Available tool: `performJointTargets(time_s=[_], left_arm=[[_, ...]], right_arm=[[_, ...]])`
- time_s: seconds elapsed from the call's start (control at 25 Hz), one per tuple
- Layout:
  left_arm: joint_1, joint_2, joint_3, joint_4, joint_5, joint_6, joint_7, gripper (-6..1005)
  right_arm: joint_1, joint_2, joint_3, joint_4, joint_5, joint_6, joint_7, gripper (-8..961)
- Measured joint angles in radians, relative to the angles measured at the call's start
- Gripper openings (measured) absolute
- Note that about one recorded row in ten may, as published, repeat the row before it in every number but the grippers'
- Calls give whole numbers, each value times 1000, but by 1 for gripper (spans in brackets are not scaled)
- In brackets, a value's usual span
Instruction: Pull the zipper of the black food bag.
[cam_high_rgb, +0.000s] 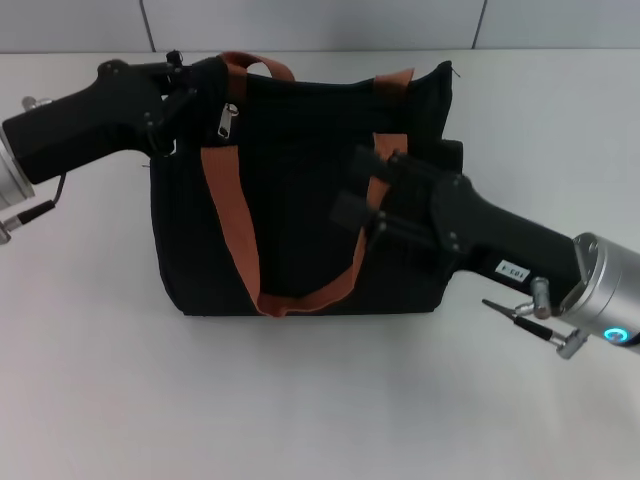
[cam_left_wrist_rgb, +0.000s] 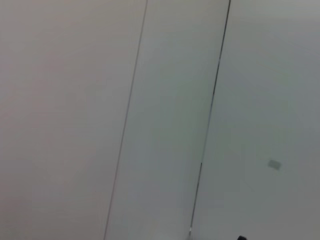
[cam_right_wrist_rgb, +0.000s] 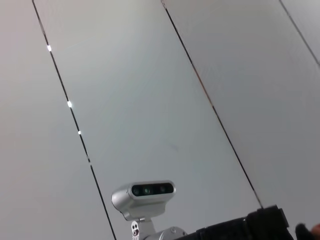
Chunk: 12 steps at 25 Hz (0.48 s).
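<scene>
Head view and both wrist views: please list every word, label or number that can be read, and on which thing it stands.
Small white label on the right arm: dark characters, too small to read.
Black food bag: no text visible.
Zipper: no marking readable.
Left wrist view and right wrist view: no text.

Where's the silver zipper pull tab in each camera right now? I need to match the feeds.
Head view: the small silver metal teardrop zipper pull tab hangs at the upper left corner of the big black fabric food bag, beside the left end effector.
Left wrist view: not in it; only pale panels.
Right wrist view: not in it.
Shared landmark: the dark panel seams in both wrist views.
</scene>
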Motion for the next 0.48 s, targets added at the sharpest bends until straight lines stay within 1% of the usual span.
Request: performJointTargets(time_s=[0.16,0.32,0.48], left_arm=[[-6,-3,11,48,-3,2,-48,38],[-21,-3,12,57,-3,3,-68,40],[-28,-2,12,65,-11,7,-93,41]], right_arm=[[2,1,4,-12,11,-18,-31,725],[-2,1,7,-9,55,-37,-145,726],[0,1,9,-4,86,-20,-189,726]])
